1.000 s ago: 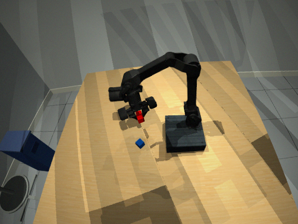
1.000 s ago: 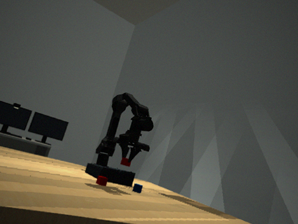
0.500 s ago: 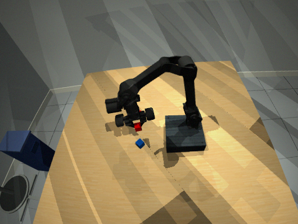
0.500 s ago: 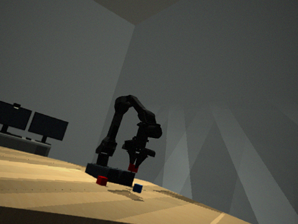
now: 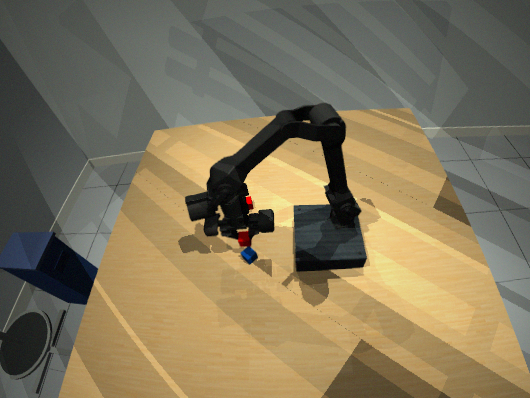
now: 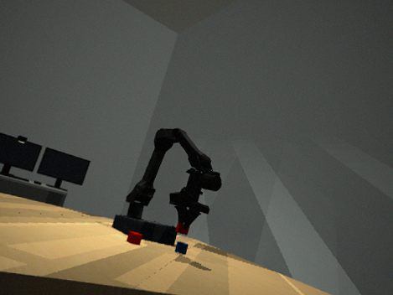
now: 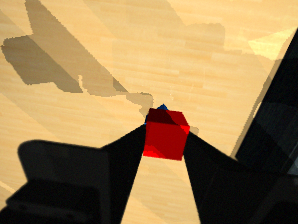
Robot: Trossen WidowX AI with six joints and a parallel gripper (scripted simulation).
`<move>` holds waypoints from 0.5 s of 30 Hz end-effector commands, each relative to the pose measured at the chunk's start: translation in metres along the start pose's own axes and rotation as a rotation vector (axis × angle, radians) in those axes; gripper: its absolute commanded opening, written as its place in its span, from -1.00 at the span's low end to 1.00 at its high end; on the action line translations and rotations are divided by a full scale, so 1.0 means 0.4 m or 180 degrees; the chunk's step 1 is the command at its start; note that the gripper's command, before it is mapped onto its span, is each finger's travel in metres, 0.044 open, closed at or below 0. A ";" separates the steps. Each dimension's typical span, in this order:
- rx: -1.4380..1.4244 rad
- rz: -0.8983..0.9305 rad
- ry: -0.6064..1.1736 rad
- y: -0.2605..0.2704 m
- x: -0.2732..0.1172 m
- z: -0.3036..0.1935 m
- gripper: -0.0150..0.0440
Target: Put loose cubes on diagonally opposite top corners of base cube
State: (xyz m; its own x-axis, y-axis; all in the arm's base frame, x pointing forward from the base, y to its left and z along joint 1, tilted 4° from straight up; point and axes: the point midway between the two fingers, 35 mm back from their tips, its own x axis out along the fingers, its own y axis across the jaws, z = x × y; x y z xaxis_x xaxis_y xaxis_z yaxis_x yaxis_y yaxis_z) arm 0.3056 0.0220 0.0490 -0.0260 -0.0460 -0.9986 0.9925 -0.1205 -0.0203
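The blue base cube (image 5: 249, 255) (image 6: 181, 248) stands on the table; only a small part of it (image 7: 163, 107) shows in the wrist view, behind the held cube. My gripper (image 5: 243, 235) (image 6: 183, 224) (image 7: 164, 131) is shut on a red cube (image 5: 244, 240) (image 6: 182, 229) (image 7: 166, 142). The held cube hangs above the blue cube in the exterior view, with a gap between them. Whether their centers line up cannot be told. The other red cube (image 5: 249, 202) (image 6: 135, 237) rests on the table, partly hidden behind the gripper in the top view.
The arm's dark base block (image 5: 327, 245) (image 6: 146, 230) stands beside the cubes, to their right in the top view. The wooden table (image 5: 200, 325) (image 6: 101, 265) carries strong shadow patterns. A blue cabinet (image 5: 30, 255) stands beyond its left edge.
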 end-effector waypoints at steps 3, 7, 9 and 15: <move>0.0043 -0.0018 0.0016 -0.003 0.006 -0.005 -0.14; 0.0043 -0.0018 0.0016 -0.003 0.006 -0.005 -0.14; 0.0044 -0.0018 0.0016 -0.003 0.009 -0.005 -0.14; 0.0053 -0.0018 0.0016 -0.004 0.042 -0.005 -0.14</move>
State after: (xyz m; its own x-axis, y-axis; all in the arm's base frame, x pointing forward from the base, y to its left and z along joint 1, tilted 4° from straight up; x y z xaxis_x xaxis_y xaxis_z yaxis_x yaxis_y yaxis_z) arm 0.3079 0.0230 0.0416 -0.0156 -0.0451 -0.9989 0.9916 -0.1293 -0.0097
